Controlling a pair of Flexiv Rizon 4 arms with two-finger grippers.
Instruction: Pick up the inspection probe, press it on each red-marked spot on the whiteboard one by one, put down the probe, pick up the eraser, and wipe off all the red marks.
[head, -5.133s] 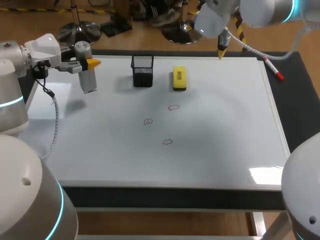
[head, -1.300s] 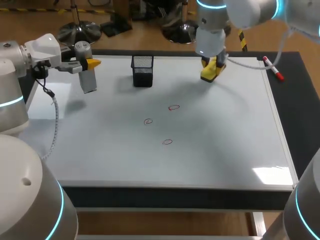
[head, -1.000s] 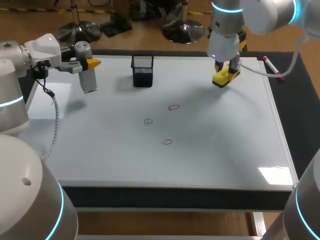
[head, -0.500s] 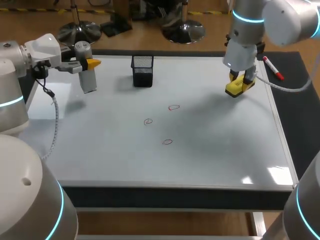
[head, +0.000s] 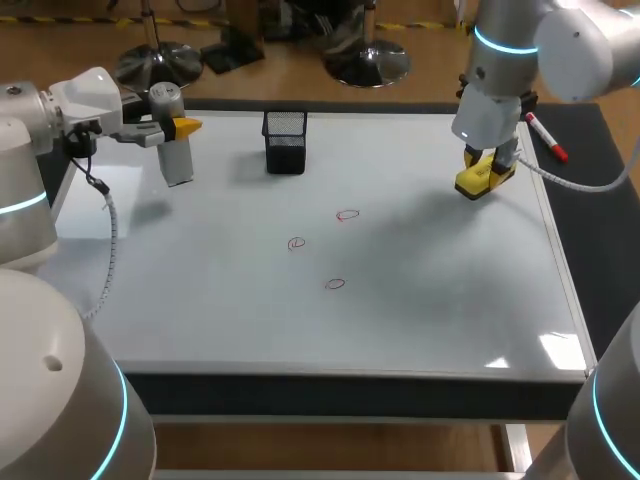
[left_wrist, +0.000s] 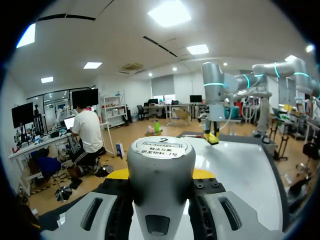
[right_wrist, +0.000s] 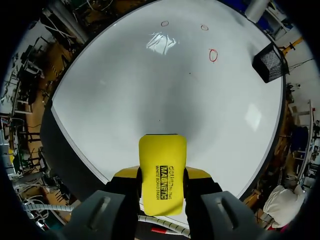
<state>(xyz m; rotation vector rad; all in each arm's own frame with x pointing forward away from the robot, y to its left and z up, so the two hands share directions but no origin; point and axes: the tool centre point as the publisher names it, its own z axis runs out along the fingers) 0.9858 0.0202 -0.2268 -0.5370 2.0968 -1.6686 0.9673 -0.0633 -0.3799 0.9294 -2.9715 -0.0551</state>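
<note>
My left gripper is shut on the grey inspection probe, held above the whiteboard's far left corner; in the left wrist view the probe stands between the yellow-tipped fingers. The yellow eraser hangs just above the whiteboard's far right part with my right gripper shut on it; in the right wrist view the eraser sits between the fingers. Three red marks lie mid-board: one, one, one; the right wrist view shows them far ahead.
A black mesh pen holder stands at the board's far edge, seen too in the right wrist view as the mesh holder. A red marker lies on the dark table beyond the whiteboard's far right corner.
My right arm has carried the eraser rightward from the far middle to the board's right side, slowing in the last half second. The left arm and probe have not moved.
</note>
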